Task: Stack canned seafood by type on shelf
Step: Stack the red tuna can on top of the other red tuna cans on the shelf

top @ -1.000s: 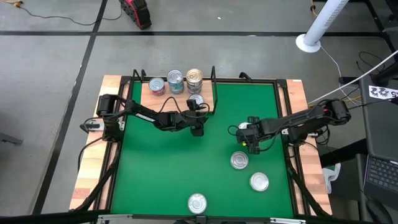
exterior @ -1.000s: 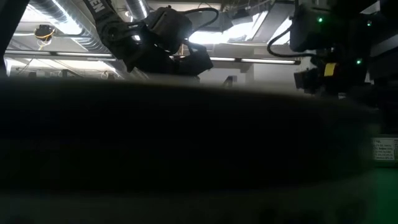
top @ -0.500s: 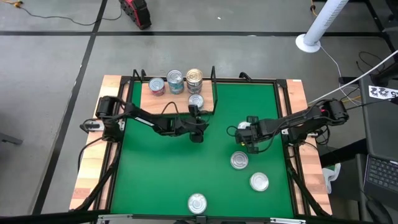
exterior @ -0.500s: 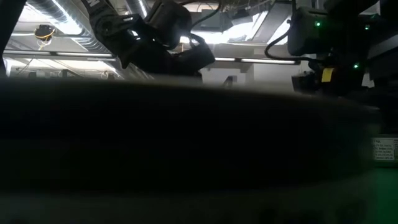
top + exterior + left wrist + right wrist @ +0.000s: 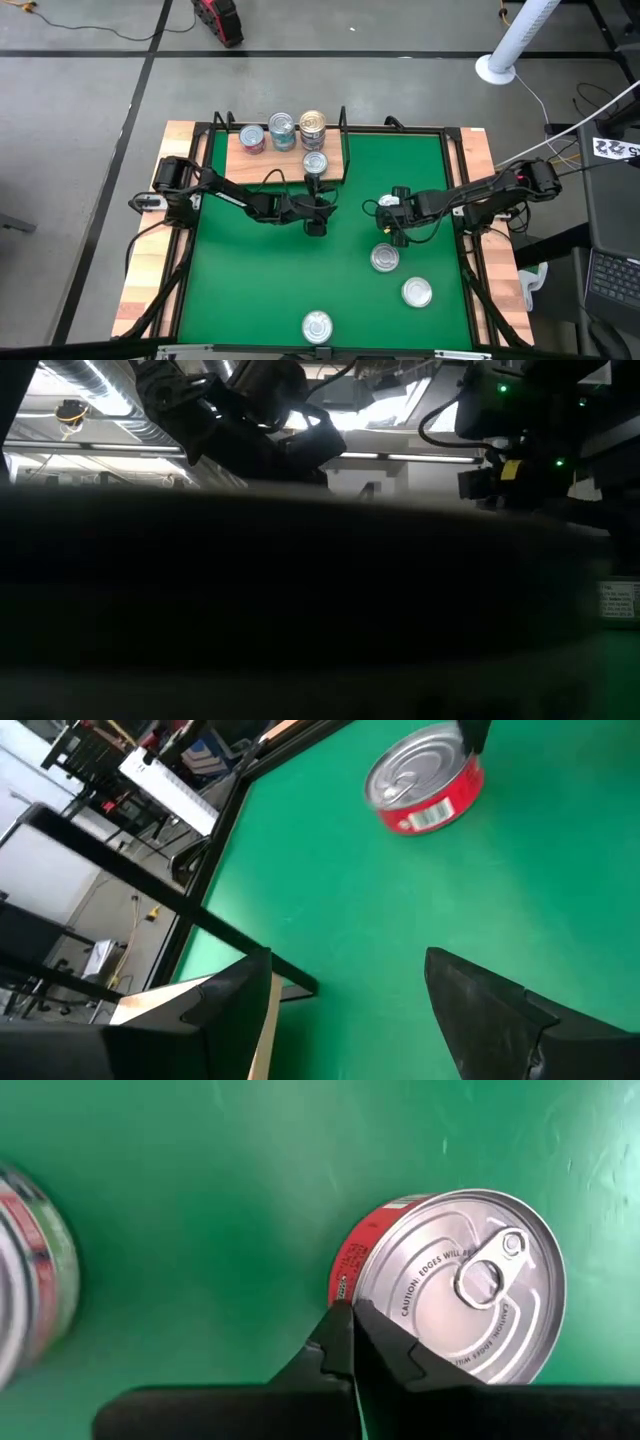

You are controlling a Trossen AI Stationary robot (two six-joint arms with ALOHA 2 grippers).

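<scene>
right claw [image 5: 352,1342] is pinched shut, empty, above the red-sided silver-lidded tin [image 5: 455,1285]; lowering risks knocking it aside.

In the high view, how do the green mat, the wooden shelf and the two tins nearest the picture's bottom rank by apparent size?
1. green mat
2. wooden shelf
3. The tin at the mat's edge and the tin up to its right look alike; I would not rank these tins.

Open green mat [image 5: 260,280] lies ahead of the shelf [image 5: 285,155]; three loose tins [image 5: 385,259] crowd its right half.
</scene>
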